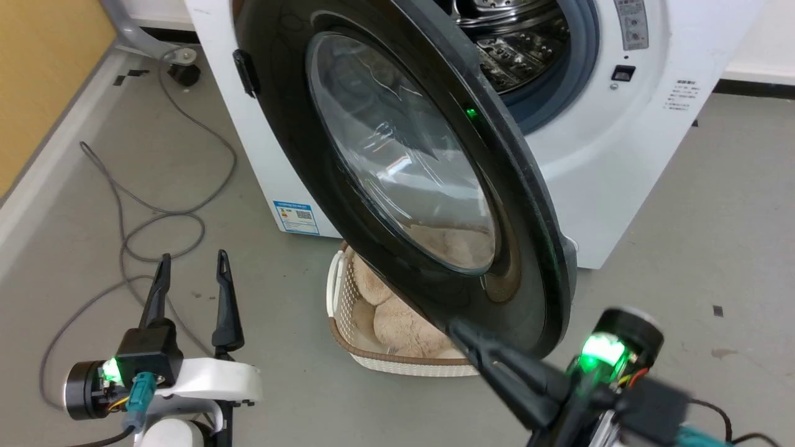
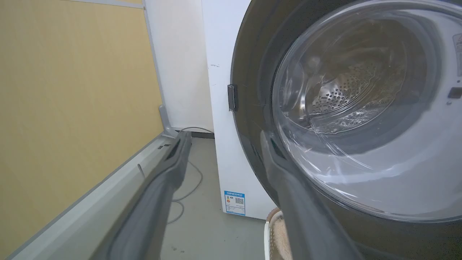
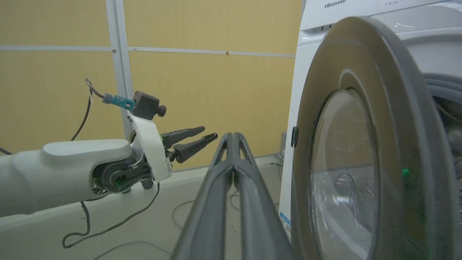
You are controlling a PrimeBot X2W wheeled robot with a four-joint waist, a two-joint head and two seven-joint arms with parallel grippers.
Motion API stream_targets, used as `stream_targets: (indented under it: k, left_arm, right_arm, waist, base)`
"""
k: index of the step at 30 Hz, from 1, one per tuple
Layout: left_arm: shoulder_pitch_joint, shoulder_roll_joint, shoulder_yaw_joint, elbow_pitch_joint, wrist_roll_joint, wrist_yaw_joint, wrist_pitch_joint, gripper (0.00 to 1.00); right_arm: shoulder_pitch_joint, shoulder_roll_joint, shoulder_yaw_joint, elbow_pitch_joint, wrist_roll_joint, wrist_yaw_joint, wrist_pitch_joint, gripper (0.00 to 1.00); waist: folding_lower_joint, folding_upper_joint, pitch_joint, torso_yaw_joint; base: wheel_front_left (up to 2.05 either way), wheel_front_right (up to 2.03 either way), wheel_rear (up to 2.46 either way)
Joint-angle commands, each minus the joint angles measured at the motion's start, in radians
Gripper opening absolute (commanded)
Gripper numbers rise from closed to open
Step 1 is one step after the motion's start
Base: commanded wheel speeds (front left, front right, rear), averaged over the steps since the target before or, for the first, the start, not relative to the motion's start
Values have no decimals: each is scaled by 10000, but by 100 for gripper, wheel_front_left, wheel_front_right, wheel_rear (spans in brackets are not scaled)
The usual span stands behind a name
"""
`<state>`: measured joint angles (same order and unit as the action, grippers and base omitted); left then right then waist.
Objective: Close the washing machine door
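Note:
The washing machine door (image 1: pixel 397 155) stands swung open from the white washing machine (image 1: pixel 621 155), its glossy black rim and bulging glass window facing me. My right gripper (image 1: pixel 458 328) is shut with nothing between its fingers. Its tips sit by the door's lower rim, and I cannot tell whether they touch. In the right wrist view the shut right gripper (image 3: pixel 234 136) points past the left of the door (image 3: pixel 343 162). My left gripper (image 1: pixel 192 267) hangs open and empty at lower left, well clear of the door. The left wrist view shows the left gripper (image 2: pixel 223 142) before the door (image 2: pixel 353 108).
A white basket (image 1: pixel 397 367) of fluffy beige things stands on the floor under the door. The steel drum (image 1: pixel 515 37) shows behind the door. Grey cables (image 1: pixel 161 214) loop over the floor at left, beside a yellow wall panel (image 1: pixel 43 74).

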<state>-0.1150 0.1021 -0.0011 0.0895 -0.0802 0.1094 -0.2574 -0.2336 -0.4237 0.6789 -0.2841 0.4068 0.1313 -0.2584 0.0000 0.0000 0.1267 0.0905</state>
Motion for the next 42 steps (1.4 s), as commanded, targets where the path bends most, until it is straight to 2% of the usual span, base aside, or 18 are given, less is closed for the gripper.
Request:
stream_targets:
  k: [1,6,20,25,28,36,42]
  left_arm:
    - [68,-62,11,-37,84,-37,-43,100]
    - [22,-169,10,-111,208,-118,-43,100]
    - [-674,-407,-255,-119,313,-341,-43,100]
    - [-1131,-454,-394,-186,313,-387,-43,100]
    - [-1454,-479,-507,-279,287,-356,-43,100]
    - [-2228,-512,-778,-425,88,-240,-43,100]
    - [-2589,-516,-912,-489,-82,-136,-43,100]
  right_arm:
    - [108,-148,89,194,-163,-6,-34,0]
    - [385,-337,-119,1315,-655,-6,-34,0]
    - [-37,254,-2592,3229,-897,-6,-34,0]
    - [-646,807,-4248,3792,-1353,-6,-34,0]
    - [-1223,887,-4747,4142,-1791,-6,-34,0]
    - [-3009,862,-5692,5358,-2330,-6,-34,0]
    - [-4397,556,-5976,6335,-2408,-6,-34,0]
  waist:
    - [0,0,38,-34]
    - [0,0,257,-203]
    - [0,0,1192,-415]
    - [0,0,1767,-296]
    - [0,0,2189,-209]
    - [0,0,3269,59]
    - [0,0,3812,178]
  base:
    - [0,0,0]
    - [0,0,0]
    - [0,0,0]
    - [0,0,0]
    - [0,0,0]
    - [0,0,0]
    - [0,0,0]
